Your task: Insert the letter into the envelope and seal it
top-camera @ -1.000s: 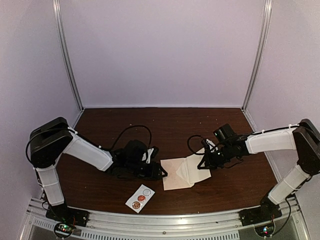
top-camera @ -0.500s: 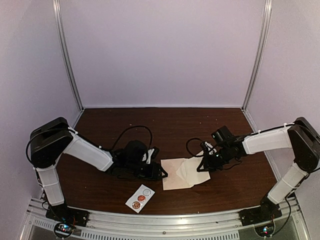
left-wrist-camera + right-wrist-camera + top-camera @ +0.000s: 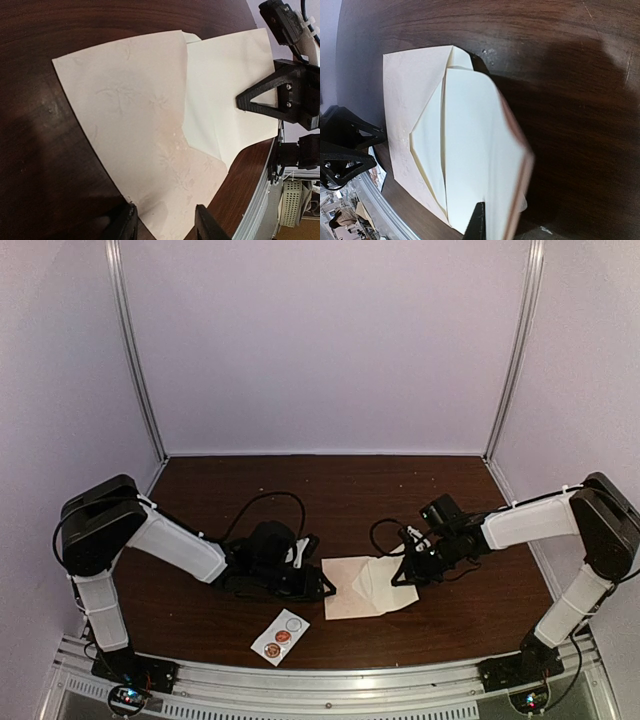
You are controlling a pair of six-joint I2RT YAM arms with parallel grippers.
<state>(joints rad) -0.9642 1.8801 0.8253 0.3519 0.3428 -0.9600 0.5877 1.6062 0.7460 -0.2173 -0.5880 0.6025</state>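
Envelope (image 3: 362,590): flat, mid desk (image 3: 330,490), toward near edge.
Left tool (image 3: 165,225): fingers apart, astride its end nearer the desk's left edge.
Right tool (image 3: 399,577): together, seemingly pinching flap (image 3: 475,150).
Risk: a pull creases the flap or drags the envelope, as nothing clamps it.

White arm shells (image 3: 175,545); black pincers (image 3: 165,225); looped cables (image 3: 262,498)

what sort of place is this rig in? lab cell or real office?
Most likely a lab robot cell, not an office: plain lilac wall panels in aluminium frame posts, a dark wooden tabletop with an envelope on it, and the left arm and right arm bolted to an aluminium rail.
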